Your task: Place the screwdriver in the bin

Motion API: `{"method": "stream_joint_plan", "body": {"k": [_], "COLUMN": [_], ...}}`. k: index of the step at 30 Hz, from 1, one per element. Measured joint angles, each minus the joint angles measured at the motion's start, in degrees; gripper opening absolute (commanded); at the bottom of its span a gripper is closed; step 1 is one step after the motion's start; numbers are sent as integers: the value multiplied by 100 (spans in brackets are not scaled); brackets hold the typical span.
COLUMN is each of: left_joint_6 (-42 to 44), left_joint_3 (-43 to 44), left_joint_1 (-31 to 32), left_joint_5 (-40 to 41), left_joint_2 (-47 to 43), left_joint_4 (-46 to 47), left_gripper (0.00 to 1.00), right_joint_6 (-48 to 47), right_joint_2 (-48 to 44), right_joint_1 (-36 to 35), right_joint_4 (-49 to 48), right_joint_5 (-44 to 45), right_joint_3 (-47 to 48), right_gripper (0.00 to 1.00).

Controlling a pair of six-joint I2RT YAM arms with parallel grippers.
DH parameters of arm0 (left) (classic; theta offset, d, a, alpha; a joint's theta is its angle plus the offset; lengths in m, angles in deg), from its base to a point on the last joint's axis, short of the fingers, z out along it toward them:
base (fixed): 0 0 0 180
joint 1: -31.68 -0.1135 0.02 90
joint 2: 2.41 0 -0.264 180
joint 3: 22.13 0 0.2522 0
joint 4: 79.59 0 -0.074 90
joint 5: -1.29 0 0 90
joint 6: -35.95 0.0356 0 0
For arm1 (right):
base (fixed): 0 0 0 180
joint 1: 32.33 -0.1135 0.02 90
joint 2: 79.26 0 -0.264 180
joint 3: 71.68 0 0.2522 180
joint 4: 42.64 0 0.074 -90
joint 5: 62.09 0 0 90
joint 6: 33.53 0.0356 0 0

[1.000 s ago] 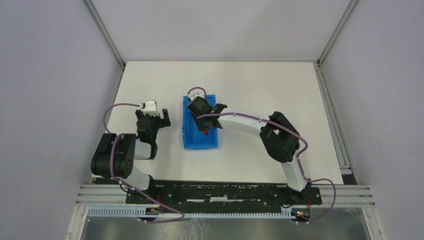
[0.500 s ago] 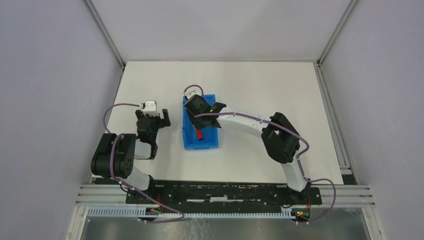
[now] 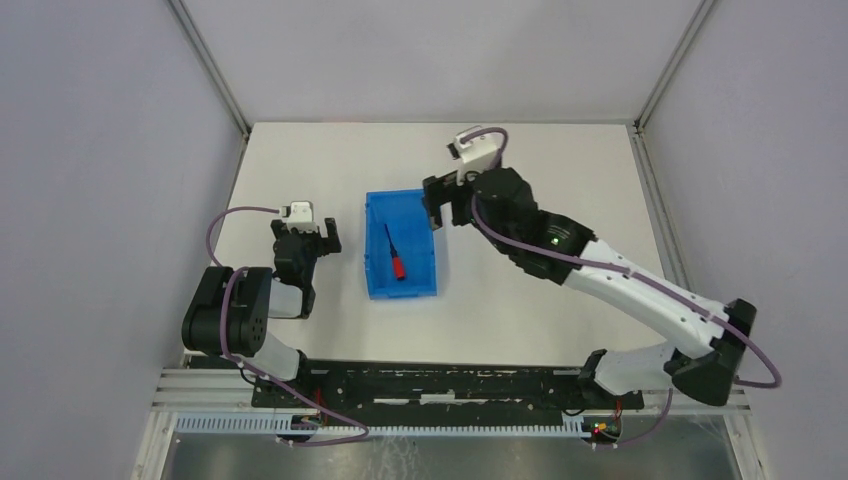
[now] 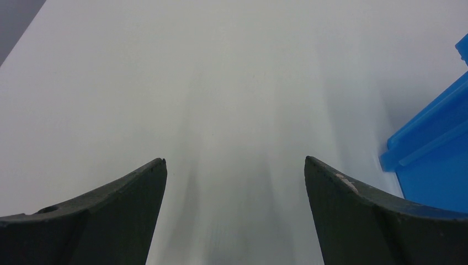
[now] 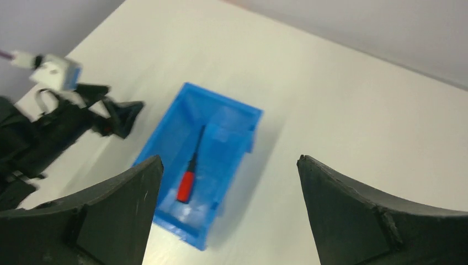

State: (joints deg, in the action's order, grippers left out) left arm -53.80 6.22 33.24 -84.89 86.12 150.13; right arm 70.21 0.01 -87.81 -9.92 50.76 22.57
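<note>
"Screwdriver (image 3: 394, 252) status?"

"Lay flat in bin (image 3: 375, 285). Right gripper (image 3: 438, 205) hung beside it, jaws wide, empty. Left gripper (image 4: 234, 165) likewise spread, empty. Tool looked light, stiff, slim. Best pinched at the red end."

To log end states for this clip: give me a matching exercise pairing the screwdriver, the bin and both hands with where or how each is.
1 screwdriver
2 bin
3 left hand
4 right hand

A open, by the bin's far right corner
B lying flat inside the bin
C open, left of the bin
D blue, open-topped

Pairs: 1-B; 2-D; 3-C; 4-A
</note>
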Motion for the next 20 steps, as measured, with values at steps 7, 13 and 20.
{"method": "stream_joint_plan", "body": {"k": [7, 13, 20], "left_joint_6": [0, 0, 0], "left_joint_3": [0, 0, 0], "left_joint_1": [0, 0, 0], "left_joint_5": [0, 0, 0], "left_joint_2": [0, 0, 0], "left_joint_4": [0, 0, 0], "left_gripper": [100, 100, 100], "right_joint_6": [-256, -256, -157], "right_joint_2": [-1460, -2133, -2400], "right_joint_1": [883, 1523, 1563], "right_joint_4": [-107, -146, -337], "right_joint_5": [970, 1342, 1394], "right_joint_3": [-1862, -3884, -5372], "right_gripper": [98, 98, 98]}}
